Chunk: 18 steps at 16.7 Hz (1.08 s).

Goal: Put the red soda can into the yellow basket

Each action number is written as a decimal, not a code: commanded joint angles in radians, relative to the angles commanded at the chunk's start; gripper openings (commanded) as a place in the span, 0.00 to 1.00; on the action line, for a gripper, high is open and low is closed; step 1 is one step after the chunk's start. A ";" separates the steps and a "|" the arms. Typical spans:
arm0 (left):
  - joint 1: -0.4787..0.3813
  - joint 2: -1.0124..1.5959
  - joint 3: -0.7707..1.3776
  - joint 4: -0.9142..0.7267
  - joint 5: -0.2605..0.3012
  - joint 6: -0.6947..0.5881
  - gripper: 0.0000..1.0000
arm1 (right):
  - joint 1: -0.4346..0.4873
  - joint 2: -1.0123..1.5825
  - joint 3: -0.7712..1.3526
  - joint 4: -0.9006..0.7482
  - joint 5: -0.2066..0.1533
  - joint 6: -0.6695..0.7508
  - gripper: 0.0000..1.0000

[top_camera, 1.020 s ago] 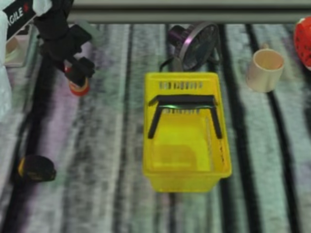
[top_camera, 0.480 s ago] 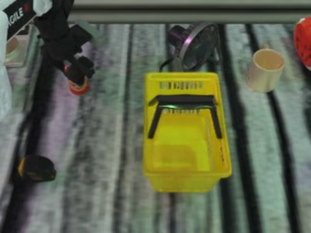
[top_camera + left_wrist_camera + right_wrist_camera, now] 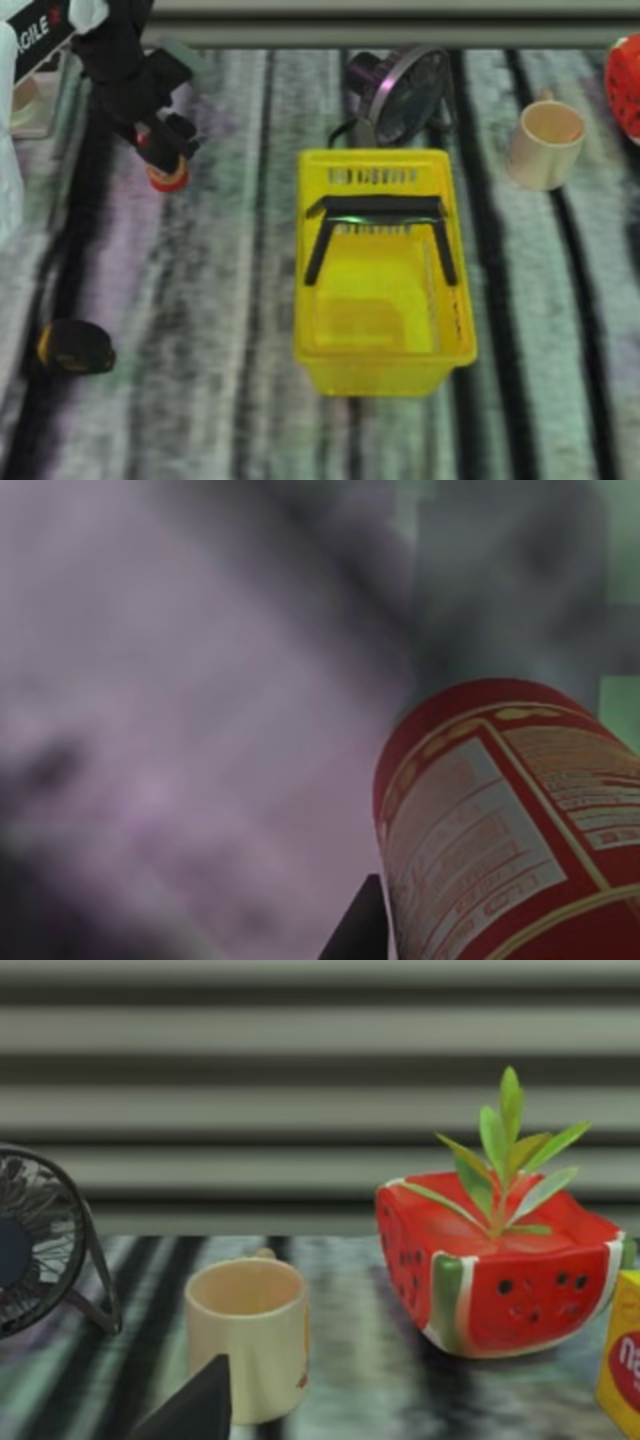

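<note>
The red soda can [image 3: 167,178] is at the far left of the table, gripped from above by my left gripper [image 3: 165,150], which is shut on it. In the left wrist view the red soda can [image 3: 510,820] fills the near corner with its label showing, and one dark finger [image 3: 360,930] lies against its side. The yellow basket [image 3: 385,372] stands in the middle of the table, well to the right of the can, with its black handles [image 3: 380,210] folded across the opening. My right arm is parked out of the top view; its wrist view shows a single dark fingertip [image 3: 195,1405] with nothing held.
A small black fan [image 3: 400,90] stands just behind the basket. A cream cup [image 3: 545,140] and a red watermelon planter [image 3: 628,85] sit at the back right. A black-and-yellow tape measure [image 3: 70,348] lies at the front left.
My left gripper and the can have shifted slightly to the right and toward the back of the table. The basket and everything else stay where they were.
</note>
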 joint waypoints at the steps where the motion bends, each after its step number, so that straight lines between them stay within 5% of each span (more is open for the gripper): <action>1: -0.005 -0.009 -0.016 0.031 0.021 -0.008 0.00 | 0.000 0.000 0.000 0.000 0.000 0.000 1.00; 7: -0.039 -0.104 -0.216 0.434 0.262 -0.126 0.00 | 0.000 0.000 0.000 0.000 0.000 0.000 1.00; 18: -0.117 -0.377 -0.806 1.553 0.911 -0.473 0.00 | 0.000 0.000 0.000 0.000 0.000 0.000 1.00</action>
